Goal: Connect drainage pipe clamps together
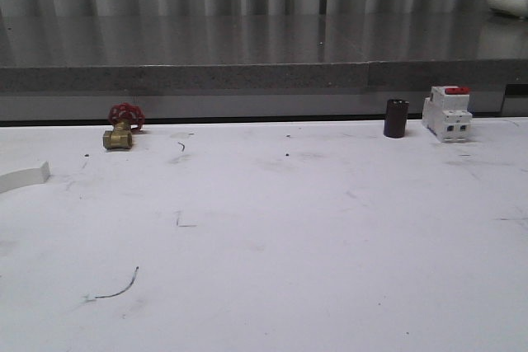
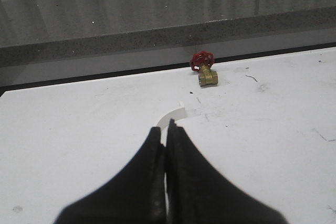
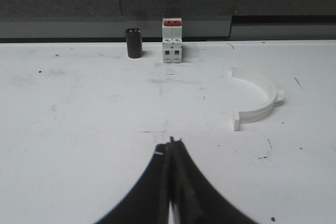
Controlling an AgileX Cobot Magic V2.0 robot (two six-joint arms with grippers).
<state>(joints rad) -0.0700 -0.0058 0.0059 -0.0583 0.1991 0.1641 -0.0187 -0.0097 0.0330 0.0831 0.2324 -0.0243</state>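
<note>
White plastic clamp half [image 3: 255, 99] looks light, stiff, probably slippery; pinch its arc mid-span. Both hands [image 2: 166, 129] [image 3: 170, 144] are pressed together, empty.

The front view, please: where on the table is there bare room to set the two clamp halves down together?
The wide white middle and near part of the table lie bare, bordered by the clamp half at the left edge. The far edge is busier: the red-handled brass valve at left, the dark cylinder and the breaker at right.
</note>
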